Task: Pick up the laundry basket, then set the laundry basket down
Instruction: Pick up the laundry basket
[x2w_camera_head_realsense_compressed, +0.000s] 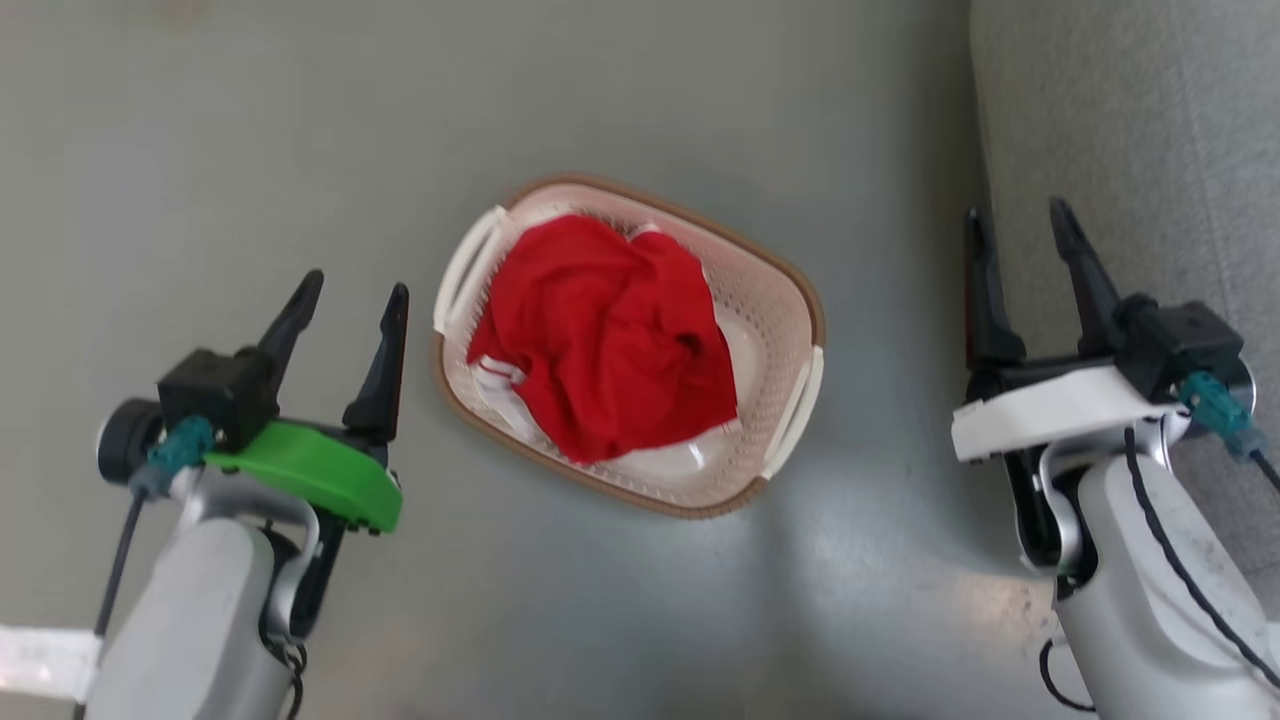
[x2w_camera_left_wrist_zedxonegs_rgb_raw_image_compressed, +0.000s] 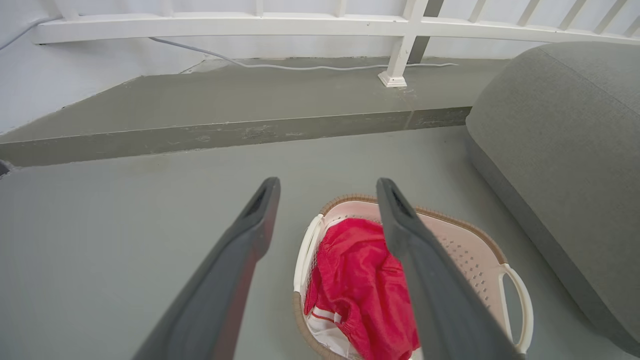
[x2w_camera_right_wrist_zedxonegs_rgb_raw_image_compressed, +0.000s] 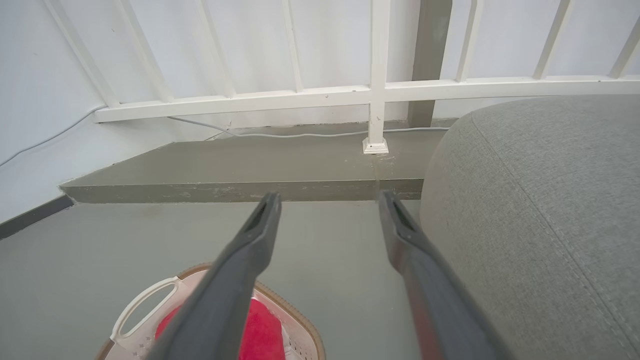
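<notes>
Opening step of the pick-up, judged from the basket resting untouched on the floor. The rounded-rectangular, cream-white, perforated plastic laundry basket with a brown woven-look rim (x2w_camera_head_realsense_compressed: 765, 305) was seen standing on the smooth grey floor (x2w_camera_head_realsense_compressed: 700, 100), between the two arms, set at a slant to them and apart from both. The left gripper with two long dark fingers (x2w_camera_head_realsense_compressed: 355, 283) was held spread and empty just beside the basket's nearer end. The right gripper (x2w_camera_head_realsense_compressed: 1015, 212) was likewise spread and empty, farther from the basket and near a grey fabric-covered cushion (x2w_camera_head_realsense_compressed: 1130, 120). Two white loop handles were borne at the short ends, one (x2w_camera_head_realsense_compressed: 465, 265) facing the left gripper, the other (x2w_camera_head_realsense_compressed: 795, 415) turned toward the right. A crumpled red cloth with white trim (x2w_camera_head_realsense_compressed: 610, 335) was heaped inside, covering most of the bottom. The next move was judged to call for both grippers to be lowered and brought inward, one to each handle, with the slant allowed for, then closed evenly so that the load would not tip
</notes>
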